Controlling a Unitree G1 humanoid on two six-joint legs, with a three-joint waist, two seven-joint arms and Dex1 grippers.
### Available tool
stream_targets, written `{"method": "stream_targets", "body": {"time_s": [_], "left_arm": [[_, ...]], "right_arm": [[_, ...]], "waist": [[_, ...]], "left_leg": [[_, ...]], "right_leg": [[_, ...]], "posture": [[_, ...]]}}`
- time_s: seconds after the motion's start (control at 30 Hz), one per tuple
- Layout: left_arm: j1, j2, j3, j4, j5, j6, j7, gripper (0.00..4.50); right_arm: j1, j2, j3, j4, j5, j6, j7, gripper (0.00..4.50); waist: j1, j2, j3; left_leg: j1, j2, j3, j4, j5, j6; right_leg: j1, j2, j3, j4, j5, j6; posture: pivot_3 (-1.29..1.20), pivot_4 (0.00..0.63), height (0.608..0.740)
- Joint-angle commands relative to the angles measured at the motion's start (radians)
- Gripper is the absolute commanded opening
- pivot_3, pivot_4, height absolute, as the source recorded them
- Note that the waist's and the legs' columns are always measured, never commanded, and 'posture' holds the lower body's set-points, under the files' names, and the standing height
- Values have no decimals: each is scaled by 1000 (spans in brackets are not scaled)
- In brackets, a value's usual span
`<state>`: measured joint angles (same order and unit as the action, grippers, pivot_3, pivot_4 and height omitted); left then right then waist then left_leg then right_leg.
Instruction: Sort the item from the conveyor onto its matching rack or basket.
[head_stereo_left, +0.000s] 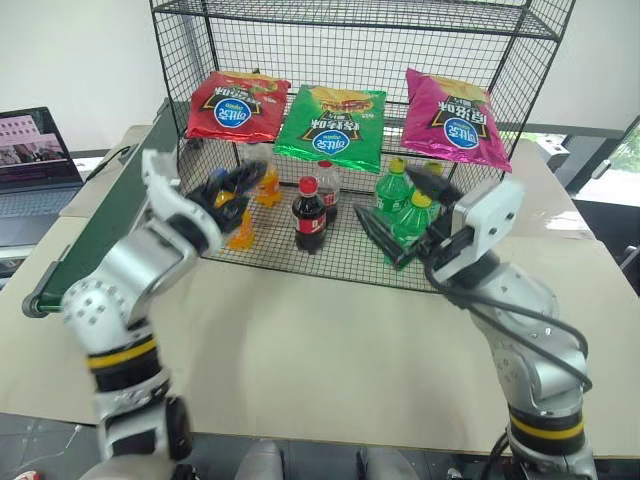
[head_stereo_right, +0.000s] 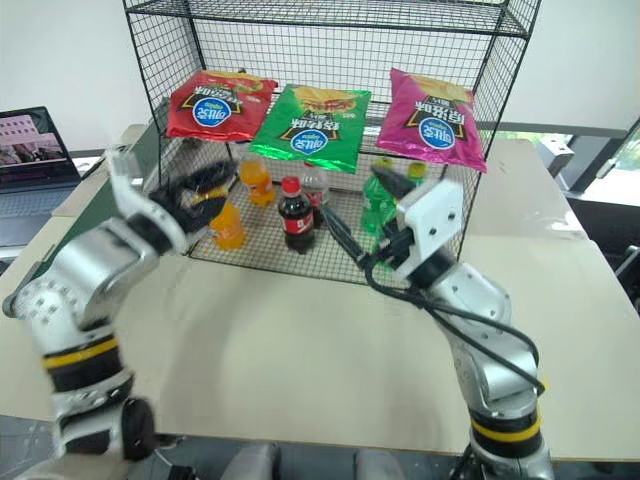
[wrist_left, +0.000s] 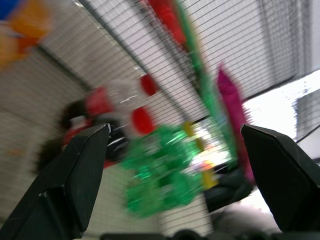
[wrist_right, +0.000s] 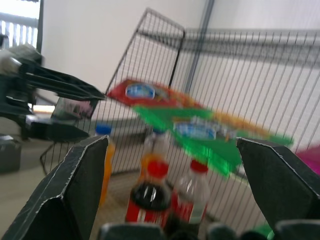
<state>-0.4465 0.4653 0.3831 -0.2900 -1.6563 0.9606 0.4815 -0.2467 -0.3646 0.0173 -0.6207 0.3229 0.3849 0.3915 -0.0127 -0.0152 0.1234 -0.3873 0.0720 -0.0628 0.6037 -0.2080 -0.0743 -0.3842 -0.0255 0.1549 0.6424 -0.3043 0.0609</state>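
With the green crisp bag (head_stereo_left: 331, 125) already lying on the rack (head_stereo_left: 352, 20)'s upper mesh shelf, between the red bag (head_stereo_left: 237, 105) at its 9 o'clock and the magenta bag (head_stereo_left: 454, 117) at its 3 o'clock, I read the placing step as done and the release-and-retreat step as the one in hand. Going left to right: the conveyor (head_stereo_left: 105, 215) runs along the table's left edge with nothing on the visible belt; my left gripper (head_stereo_left: 232, 190) sits in front of the lower shelf near the orange bottles (head_stereo_left: 256, 195), jaws wide and empty; the cola bottles (head_stereo_left: 312, 212) stand mid-shelf; the green bottles (head_stereo_left: 402, 205) are just behind my right gripper (head_stereo_left: 410, 218), also spread wide, holding nothing. Next move, as I judge it: pull both arms clear of the rack front without clipping the bottles, then turn toward the belt at 9 o'clock for whatever arrives. Main risk is the left fingers snagging the mesh or an orange bottle.
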Motion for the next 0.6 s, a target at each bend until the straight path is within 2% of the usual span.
{"method": "stream_targets", "body": {"time_s": [0.03, 0.13, 0.2, 0.4, 0.6], "left_arm": [[123, 109, -168, -120, 344, -52, -281, 4455], [249, 166, -349, -102, 729, -286, -484, 4455], [294, 158, -431, -49, 921, -438, -564, 4455], [298, 46, -482, 187, 1242, -708, -611, 4455], [268, -28, -454, 333, 1326, -808, -698, 4455]], "right_arm": [[81, 33, 36, -39, -42, -31, -42, 4500], [182, 67, 83, -12, -136, -44, -113, 4500], [250, 91, 94, 23, -182, -61, -153, 4500], [368, 116, 34, 126, -258, -167, -220, 4500], [381, 153, -23, 199, -290, -238, -279, 4500]], "waist": [[3, 1, 0], [2, 1, 0], [1, 1, 0], [-1, 0, 1], [-3, 0, 0]], "left_leg": [[0, 0, 0, 0, 1, -1], [0, -1, 1, -3, 2, -4], [1, -1, 1, -6, 3, -5], [-1, -1, 1, -7, 2, -4], [-1, -1, 1, -7, 1, -2]], "right_leg": [[0, 0, 0, 0, 0, 0], [-1, -1, 0, -1, -1, -1], [-2, -1, 0, -2, -1, -2], [-2, -1, 0, -3, -1, -2], [-2, -1, 0, -2, -2, -2]], "posture": [[0, 150, 740], [0, 150, 740], [0, 150, 740], [0, 150, 740], [0, 150, 740]]}}
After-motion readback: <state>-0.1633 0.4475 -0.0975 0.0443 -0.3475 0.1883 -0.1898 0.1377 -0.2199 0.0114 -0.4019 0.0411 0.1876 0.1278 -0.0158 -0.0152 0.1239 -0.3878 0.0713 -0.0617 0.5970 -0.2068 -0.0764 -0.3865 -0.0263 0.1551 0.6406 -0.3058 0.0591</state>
